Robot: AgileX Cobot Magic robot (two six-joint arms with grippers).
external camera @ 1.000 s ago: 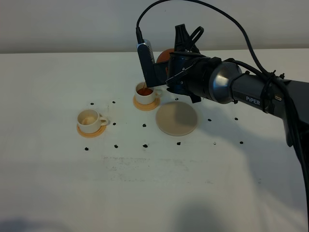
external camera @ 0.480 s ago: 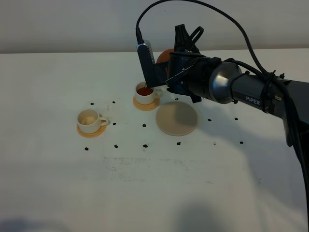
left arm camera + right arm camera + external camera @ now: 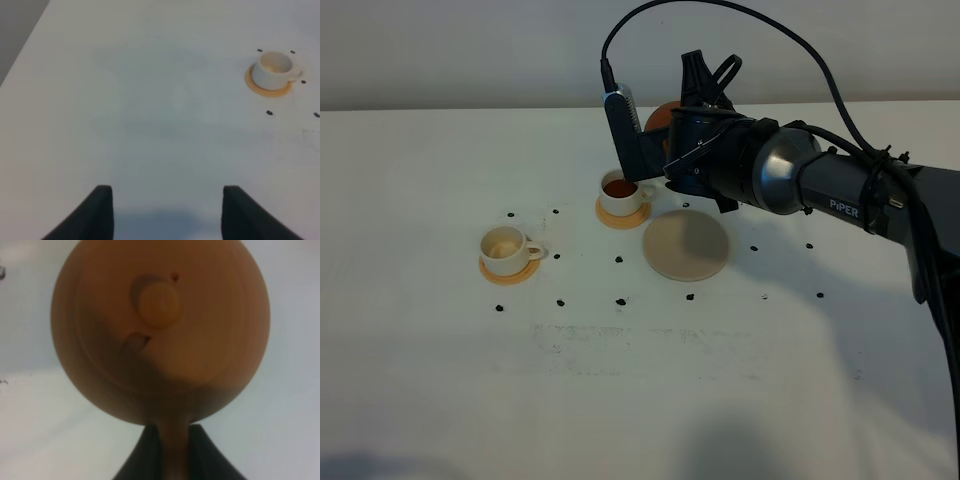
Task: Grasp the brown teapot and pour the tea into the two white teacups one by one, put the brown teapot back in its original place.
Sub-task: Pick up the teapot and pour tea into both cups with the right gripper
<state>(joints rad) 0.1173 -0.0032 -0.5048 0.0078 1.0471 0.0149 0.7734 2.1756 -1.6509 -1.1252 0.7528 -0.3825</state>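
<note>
I find my right tool [image 3: 172, 455] clamped on the loop handle of the brown teapot [image 3: 160, 335]. The pot is matte clay, squat and round, held aloft just behind the flat beige disc [image 3: 686, 244]. Left of the disc, the nearer white teacup [image 3: 618, 192] holds reddish tea. The farther teacup [image 3: 272, 69] is empty. My left tool [image 3: 167, 212] gapes, gripping nothing. Only the right wrist view shows the knobbed lid.

The white bench [image 3: 440, 380] is carrying a round beige disc [image 3: 686, 245] lying flat, an orange-tan coaster [image 3: 623, 221] sitting near the disc, a second coaster [image 3: 510, 278] resting farther left, and small black marks [image 3: 620, 300] dotting the surface around them.
</note>
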